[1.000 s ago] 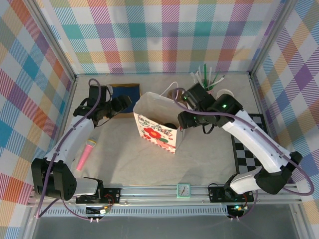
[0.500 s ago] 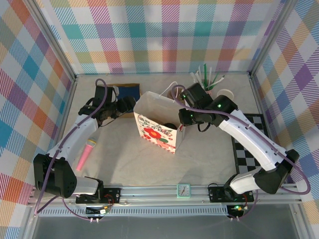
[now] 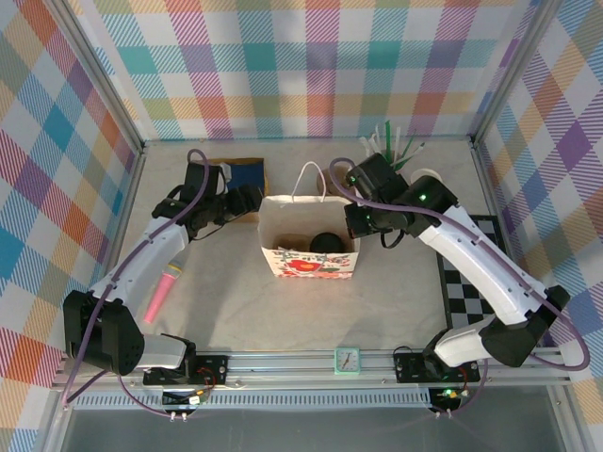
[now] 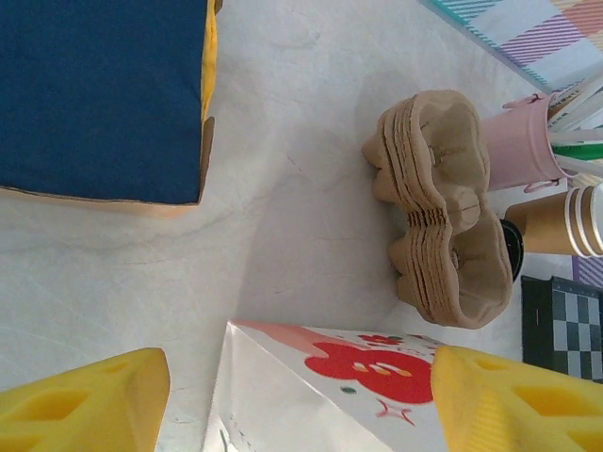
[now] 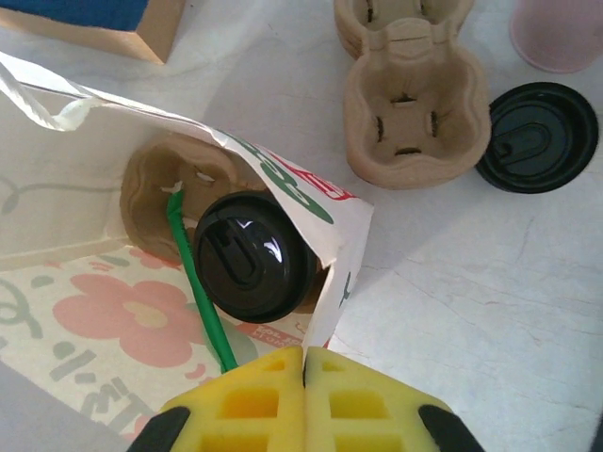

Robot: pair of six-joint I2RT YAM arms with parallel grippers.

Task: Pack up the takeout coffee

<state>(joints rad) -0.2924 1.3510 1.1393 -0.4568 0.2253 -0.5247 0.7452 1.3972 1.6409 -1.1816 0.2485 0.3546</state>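
Coffee (image 5: 252, 256) stands upright inside the bag (image 3: 311, 266) at mid-table, black lid up. It is seated in a tray (image 5: 155, 179) on the bag's floor, with a green straw (image 5: 200, 287) touching the lid's left edge. The main step looks done, and what remains is settling the bag and letting go.

The right gripper (image 5: 303, 377) sits at the bag's right rim with its fingers pressed together. Whether any paper is pinched between them cannot be told. The left gripper (image 4: 301, 414) hangs at the bag's far left corner with its fingers wide apart, the rim between them and nothing held.

The next move probably calls for a gentle retreat. Each arm should lift straight off the rim so the light bag neither tips nor drags and the coffee stays in its tray.
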